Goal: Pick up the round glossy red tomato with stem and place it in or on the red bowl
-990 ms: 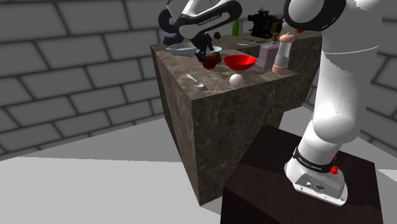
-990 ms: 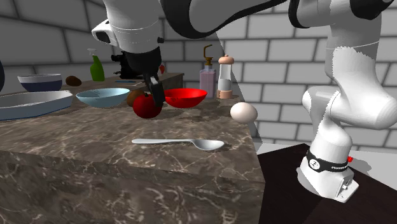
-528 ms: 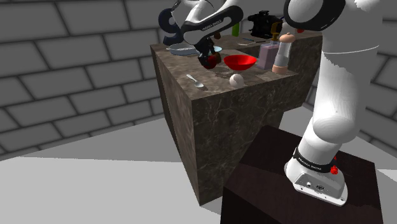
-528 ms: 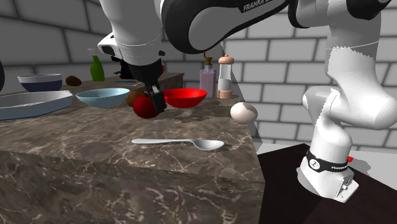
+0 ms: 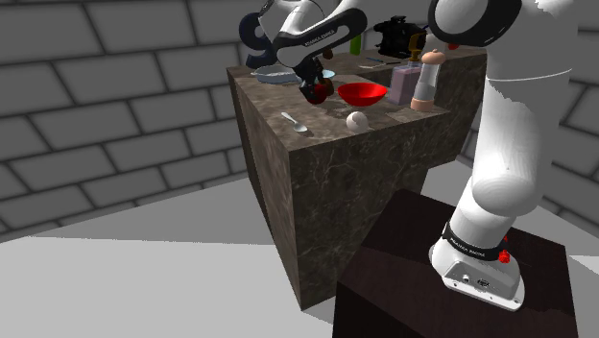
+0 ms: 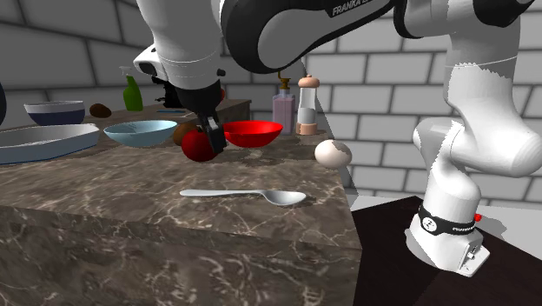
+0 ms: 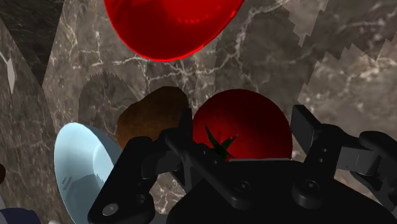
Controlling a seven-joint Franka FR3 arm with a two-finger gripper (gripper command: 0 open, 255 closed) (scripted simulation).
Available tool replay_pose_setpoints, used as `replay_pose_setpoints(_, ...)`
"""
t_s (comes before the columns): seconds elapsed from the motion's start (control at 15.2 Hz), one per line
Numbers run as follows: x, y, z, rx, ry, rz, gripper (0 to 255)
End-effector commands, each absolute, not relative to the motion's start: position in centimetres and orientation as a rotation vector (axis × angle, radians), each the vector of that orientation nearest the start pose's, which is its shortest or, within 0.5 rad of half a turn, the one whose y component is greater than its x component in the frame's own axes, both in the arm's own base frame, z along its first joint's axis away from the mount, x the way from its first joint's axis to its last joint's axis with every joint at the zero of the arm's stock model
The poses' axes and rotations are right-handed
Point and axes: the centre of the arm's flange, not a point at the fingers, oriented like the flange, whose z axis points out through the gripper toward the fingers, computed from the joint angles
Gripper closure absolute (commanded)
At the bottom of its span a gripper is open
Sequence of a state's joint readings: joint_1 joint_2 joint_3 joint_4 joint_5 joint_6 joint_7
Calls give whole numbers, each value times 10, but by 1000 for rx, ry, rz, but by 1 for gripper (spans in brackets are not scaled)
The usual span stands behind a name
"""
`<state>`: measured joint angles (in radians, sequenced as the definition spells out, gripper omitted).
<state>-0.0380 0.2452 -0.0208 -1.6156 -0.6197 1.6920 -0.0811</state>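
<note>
I record a kitchen: a dark marbled surface [image 6: 130, 187] carries a pale blue bowl [image 6: 139, 131], spoon [image 6: 247, 195], egg [image 6: 332, 154], grinder [image 6: 307, 103] and soap dispenser [image 6: 284, 106]; grey block walls [image 5: 115, 86] enclose it.

- My black gripper [image 6: 211, 142] hangs over the marble counter [image 6: 130, 217], fingers clasped on the red tomato [image 6: 194, 148].
- The red bowl [image 6: 253, 132] stands just beside it, toward the second exterior view's right.
- A light blue bowl [image 6: 140, 131] stands on the other side.
- A spoon [image 6: 247, 195] lies nearer the camera, and an egg [image 6: 333, 154] rests near the counter's edge.
</note>
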Motion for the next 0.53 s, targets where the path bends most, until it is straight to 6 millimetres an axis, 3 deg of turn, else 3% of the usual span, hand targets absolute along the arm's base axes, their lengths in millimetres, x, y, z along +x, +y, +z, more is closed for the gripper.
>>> replay_pose_setpoints(0.0, 618, -91, 485, 2522, 194, -270, 255)
replay_pose_setpoints(0.46, 618, -91, 490, 2522, 194, -270, 255)
